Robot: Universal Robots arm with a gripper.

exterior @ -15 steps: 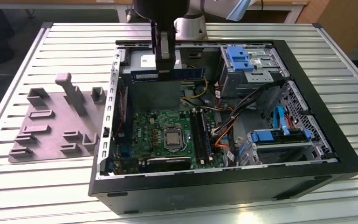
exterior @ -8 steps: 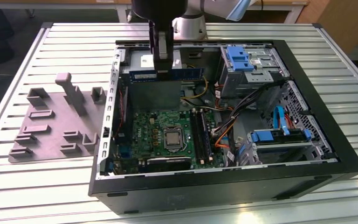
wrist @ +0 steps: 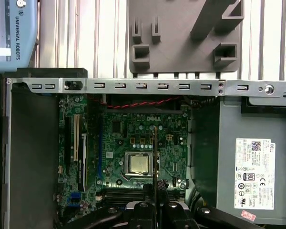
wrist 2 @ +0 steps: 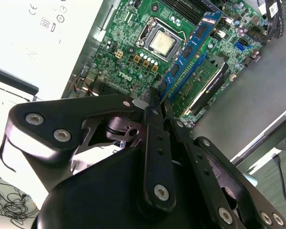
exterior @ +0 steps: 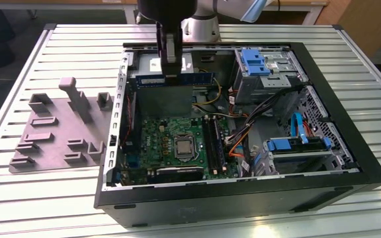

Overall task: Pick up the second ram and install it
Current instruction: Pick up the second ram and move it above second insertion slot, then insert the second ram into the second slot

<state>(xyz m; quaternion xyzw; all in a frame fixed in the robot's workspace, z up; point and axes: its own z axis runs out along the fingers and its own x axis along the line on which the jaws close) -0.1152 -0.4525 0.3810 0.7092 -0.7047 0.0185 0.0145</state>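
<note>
The second ram point(exterior: 197, 78) is a thin blue-green stick held level in the air over the far part of the open computer case point(exterior: 243, 198). My gripper point(exterior: 171, 69) is shut on it near its middle. In the second wrist view the black fingers point(wrist 2: 152, 107) pinch the ram point(wrist 2: 193, 45), which runs out over the green motherboard point(wrist 2: 128, 47). In the first wrist view the ram point(wrist: 155, 152) is seen edge-on above the motherboard point(wrist: 128, 133), beside the processor point(wrist: 137, 163), with the gripper point(wrist: 155, 190) at the bottom of the view. The long black memory slots point(exterior: 214, 144) lie beside the processor point(exterior: 184, 148).
A grey holder plate point(exterior: 51, 131) with raised brackets lies at the exterior view's left of the case. Inside are drive cages with blue latches point(exterior: 257, 62) point(exterior: 296, 145), orange and other cables point(exterior: 240, 136), a black card point(exterior: 174, 173) and the power supply point(wrist: 250, 171).
</note>
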